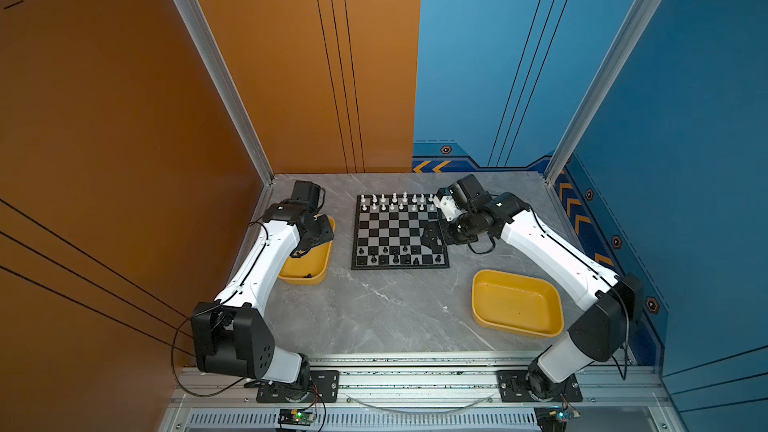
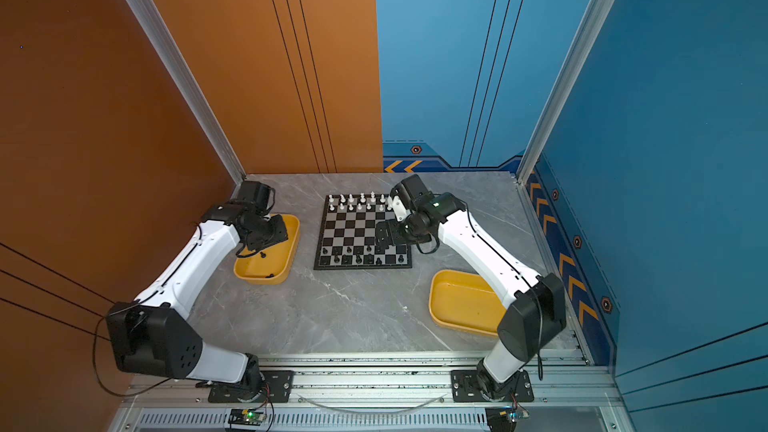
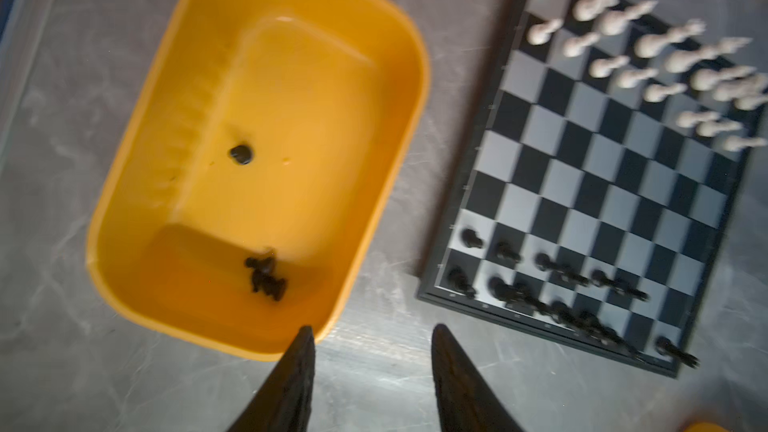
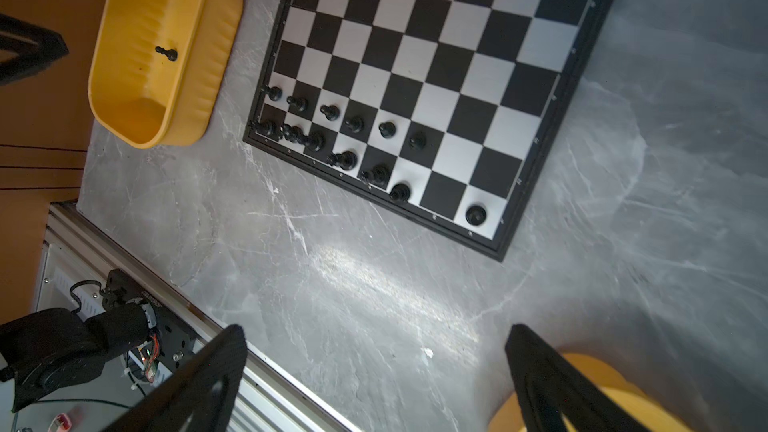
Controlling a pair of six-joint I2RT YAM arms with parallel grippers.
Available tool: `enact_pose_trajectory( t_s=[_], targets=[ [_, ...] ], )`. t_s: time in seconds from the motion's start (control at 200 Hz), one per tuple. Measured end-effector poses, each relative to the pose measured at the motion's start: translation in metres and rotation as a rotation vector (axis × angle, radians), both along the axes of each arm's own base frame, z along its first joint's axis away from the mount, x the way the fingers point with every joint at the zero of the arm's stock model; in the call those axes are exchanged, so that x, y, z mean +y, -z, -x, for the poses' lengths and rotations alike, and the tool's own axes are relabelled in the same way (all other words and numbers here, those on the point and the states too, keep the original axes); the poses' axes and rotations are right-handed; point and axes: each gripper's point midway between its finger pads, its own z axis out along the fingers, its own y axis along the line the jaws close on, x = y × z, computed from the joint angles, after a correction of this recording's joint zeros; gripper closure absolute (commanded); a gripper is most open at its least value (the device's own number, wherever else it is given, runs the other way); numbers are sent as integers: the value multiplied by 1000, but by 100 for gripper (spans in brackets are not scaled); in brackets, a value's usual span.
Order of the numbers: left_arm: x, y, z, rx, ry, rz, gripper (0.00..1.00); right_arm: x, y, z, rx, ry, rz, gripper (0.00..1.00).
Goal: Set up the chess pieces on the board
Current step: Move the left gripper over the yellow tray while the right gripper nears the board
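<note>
white pieces (image 3: 615,20) ranked on your board (image 3: 582,184) | black pieces (image 4: 353,122) partly placed, some in yellow tray (image 3: 166,76) | left tool (image 3: 374,328), right tool (image 4: 376,328) apart, empty

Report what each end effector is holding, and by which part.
Nothing is held. The left end effector is open with nothing between its fingers; the right end effector is wide open and empty.

Soft, even light; one wrist view smeared by motion.
Both top views are sharp, with only faint shadows on the grey worktop (image 1: 374,313). In the left wrist view everything is blurred and the chess pieces (image 3: 660,41) stretch into streaks. The right wrist view is crisp, with a pale glare patch across the worktop.
</note>
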Motion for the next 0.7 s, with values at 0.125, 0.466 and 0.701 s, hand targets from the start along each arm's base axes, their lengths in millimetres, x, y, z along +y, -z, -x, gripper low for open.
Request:
enact_pose_trajectory(
  t_s=[0.125, 0.466, 0.701],
  targets=[
    [34, 24, 16, 81, -84, -8, 53, 27, 7, -19, 5, -41, -17, 0],
    [66, 61, 15, 205, -115, -26, 57, 78, 16, -71, 3, -79, -69, 0],
    [80, 78, -8, 235, -121, -29, 59, 94, 29, -93, 12, -77, -69, 0]
  ],
)
